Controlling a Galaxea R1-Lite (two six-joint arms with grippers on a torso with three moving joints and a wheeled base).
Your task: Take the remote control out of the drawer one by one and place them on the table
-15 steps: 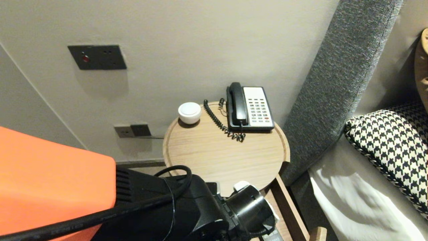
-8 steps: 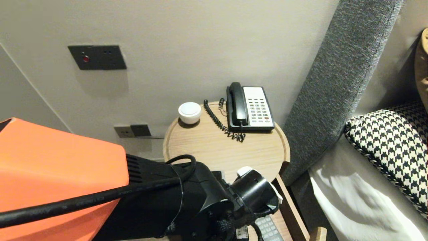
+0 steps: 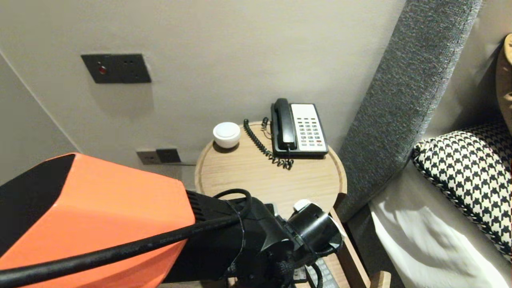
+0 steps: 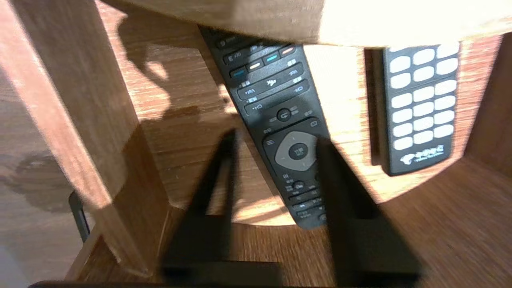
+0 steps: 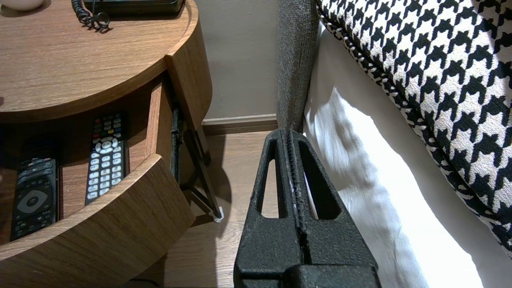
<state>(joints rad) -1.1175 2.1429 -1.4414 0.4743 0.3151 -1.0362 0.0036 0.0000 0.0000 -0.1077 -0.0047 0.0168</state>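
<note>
A dark remote with a grey navigation pad lies in the open drawer of the round bedside table. My left gripper hangs open just above this remote's lower half, one finger on each side, holding nothing; whether a finger touches it I cannot tell. A second remote with white buttons lies beside it, clear of the fingers. From the right wrist, both the dark remote and the white-buttoned remote show in the drawer. My right gripper is shut and empty, low beside the bed.
A black and white desk phone and a small white bowl stand at the back of the tabletop. The grey headboard, white sheet and houndstooth pillow close the right side. The drawer's curved front juts out.
My left arm has pushed to the right and toward the table, its orange link filling more of the head view. The right arm has not moved.
</note>
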